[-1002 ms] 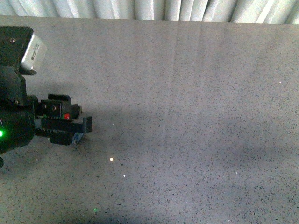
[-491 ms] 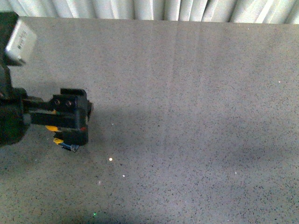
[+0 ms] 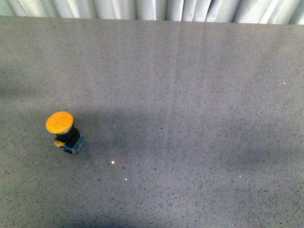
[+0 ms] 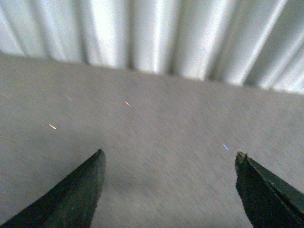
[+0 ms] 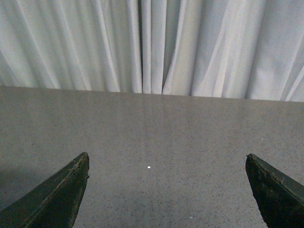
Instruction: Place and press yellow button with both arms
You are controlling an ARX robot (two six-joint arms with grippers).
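Note:
The yellow button (image 3: 63, 130) stands alone on the grey speckled table (image 3: 190, 118) at the left in the front view, its round orange-yellow cap tilted up over a black body and bluish clear base. Neither arm shows in the front view. In the left wrist view my left gripper (image 4: 168, 156) is open, its two dark fingertips wide apart over bare table, nothing between them; the picture is blurred. In the right wrist view my right gripper (image 5: 167, 161) is open and empty over bare table. The button is in neither wrist view.
A white pleated curtain (image 3: 152, 9) hangs along the table's far edge, also in the left wrist view (image 4: 156, 38) and the right wrist view (image 5: 152, 45). A soft shadow lies across the table's middle.
The left arm stood over the button with its gripper around it; it has pulled out of the front view to the left, leaving the button standing uncovered on the table.

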